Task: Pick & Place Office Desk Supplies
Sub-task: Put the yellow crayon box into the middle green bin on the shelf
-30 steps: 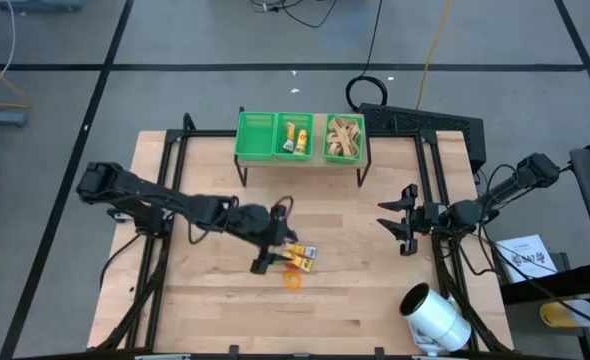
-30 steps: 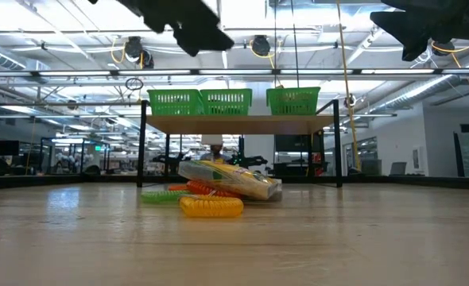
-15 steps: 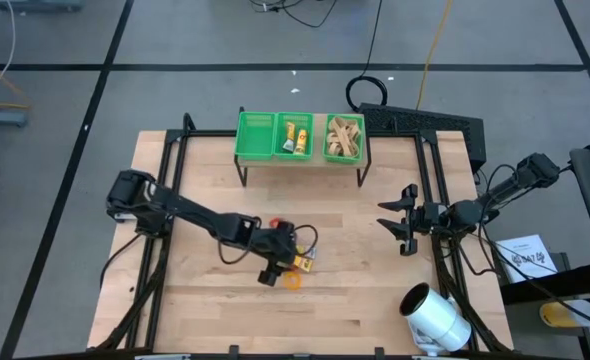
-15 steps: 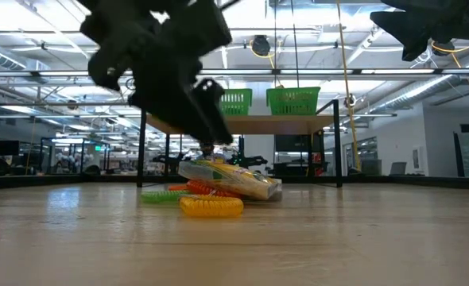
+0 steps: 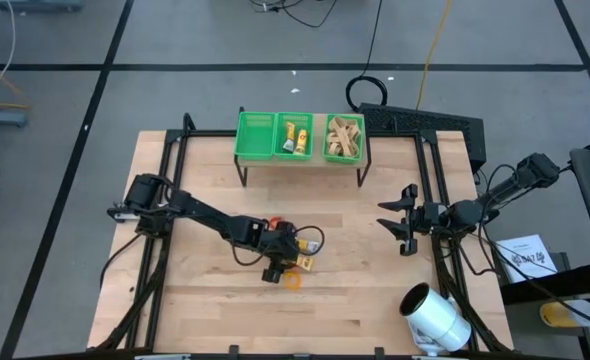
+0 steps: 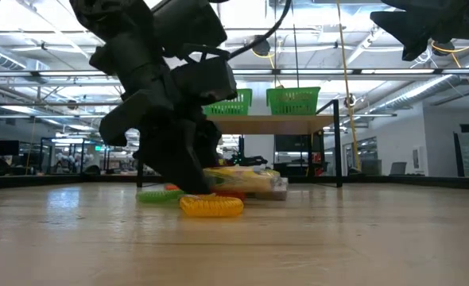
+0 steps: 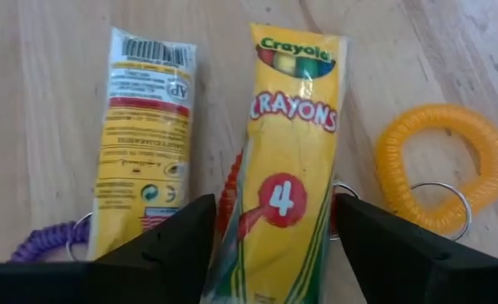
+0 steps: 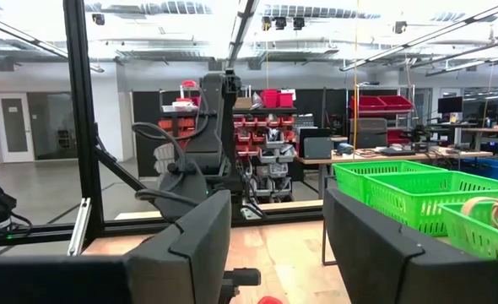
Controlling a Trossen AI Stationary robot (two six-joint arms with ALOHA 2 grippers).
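The left pincer [image 7: 270, 245] stands spread, its dark fingers [image 7: 160, 245] straddling a yellow four-crayon packet [image 7: 287, 160] lying mid-surface [image 5: 375, 290], seemingly not yet gripped. A second yellow packet [image 7: 139, 135] and an orange coil ring [image 7: 439, 165] lie beside it. The right pincer [image 5: 403, 224] waits released near the surface's right edge.

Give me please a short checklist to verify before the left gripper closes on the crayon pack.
1. Left gripper fingers open: ok.
2. Crayon pack lies between the two fingers: ok.
3. Second pack outside the fingers: ok, it lies beside one finger.
4. Orange coil ring clear of the fingers: ok, but close to one.
5. Red coil under the crayon pack may get pinched too: cannot tell.
6. Right gripper away from the pile: ok, open, waiting at the table's right edge.
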